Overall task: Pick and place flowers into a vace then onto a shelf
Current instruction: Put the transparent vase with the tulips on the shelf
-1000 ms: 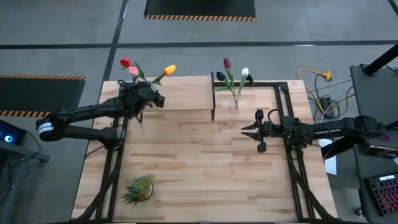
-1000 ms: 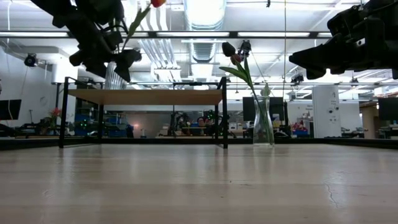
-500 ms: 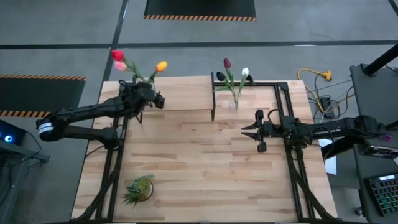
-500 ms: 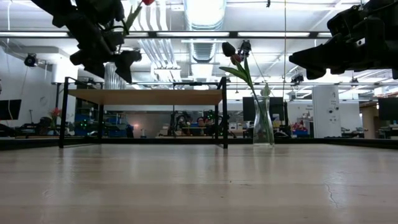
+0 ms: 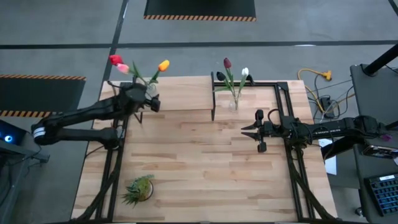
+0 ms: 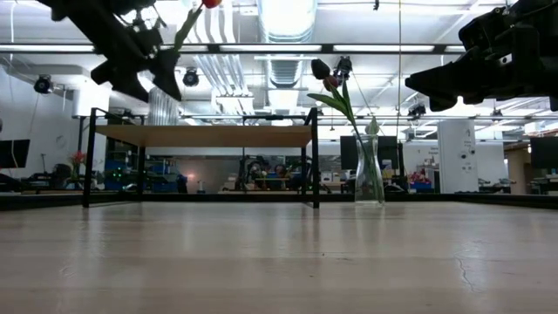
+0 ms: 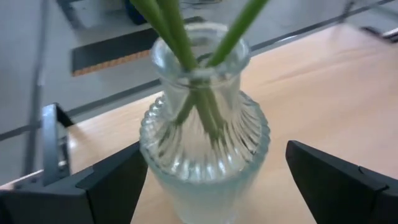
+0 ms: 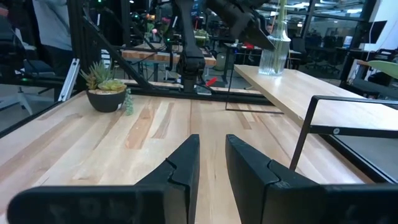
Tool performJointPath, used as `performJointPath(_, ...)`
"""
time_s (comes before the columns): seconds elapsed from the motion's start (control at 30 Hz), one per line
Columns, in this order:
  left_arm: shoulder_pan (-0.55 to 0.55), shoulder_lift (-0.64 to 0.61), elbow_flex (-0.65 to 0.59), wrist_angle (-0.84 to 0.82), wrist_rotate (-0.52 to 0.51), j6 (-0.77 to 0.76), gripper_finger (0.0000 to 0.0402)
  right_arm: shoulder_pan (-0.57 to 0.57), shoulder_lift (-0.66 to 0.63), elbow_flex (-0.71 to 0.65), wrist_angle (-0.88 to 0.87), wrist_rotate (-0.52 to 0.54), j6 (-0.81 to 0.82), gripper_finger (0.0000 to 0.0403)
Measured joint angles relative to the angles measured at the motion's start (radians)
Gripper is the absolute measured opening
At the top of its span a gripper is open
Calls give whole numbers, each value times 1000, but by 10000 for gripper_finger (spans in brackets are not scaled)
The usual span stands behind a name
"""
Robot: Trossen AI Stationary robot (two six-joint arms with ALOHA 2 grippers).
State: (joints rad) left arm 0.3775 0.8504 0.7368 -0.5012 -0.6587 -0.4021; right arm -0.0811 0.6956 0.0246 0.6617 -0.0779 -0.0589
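A ribbed glass vase (image 7: 202,143) with red, pink and orange-yellow tulips (image 5: 134,70) stands near the left end of the pale shelf (image 5: 186,93); in the low view it is the ribbed glass (image 6: 161,105) above the shelf board (image 6: 209,135). My left gripper (image 5: 148,99) (image 7: 214,162) is open, one finger on each side of the vase. A slim clear vase (image 6: 369,170) with maroon and white tulips (image 5: 235,71) stands on the table by the shelf's right legs. My right gripper (image 5: 244,129) (image 8: 211,140) hovers over the table's right half with its fingers nearly together. My left gripper's fingers flank the ribbed vase's belly (image 7: 249,143), level with it. One finger (image 7: 336,180) shows a plain gap to the glass. The other finger (image 7: 112,180) overlaps the glass wall in the wrist view, and I cannot tell whether it touches.
A short spiky green plant in a dark pot (image 5: 138,190) (image 8: 106,87) sits near the table's near left corner. Black frame rails (image 5: 289,155) run along both table sides. The planked middle of the table (image 5: 199,162) is bare wood.
My left gripper has shifted slightly toward the table's left edge and a little up, its fingers still on either side of the ribbed vase, which stays on the shelf. The three tulip heads swung toward the left and far side, then settled.
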Motion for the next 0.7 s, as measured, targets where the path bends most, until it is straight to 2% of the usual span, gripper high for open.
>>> performJointPath(0.1,-23,-41,0,-7,29,0,359,0,0,0,0,0,0,68)
performJointPath(0.3,-42,-108,0,-21,25,28,359,0,0,0,0,0,-1,68)
performJointPath(0.7,-44,-249,0,-158,34,15,359,0,0,0,0,0,1,68)
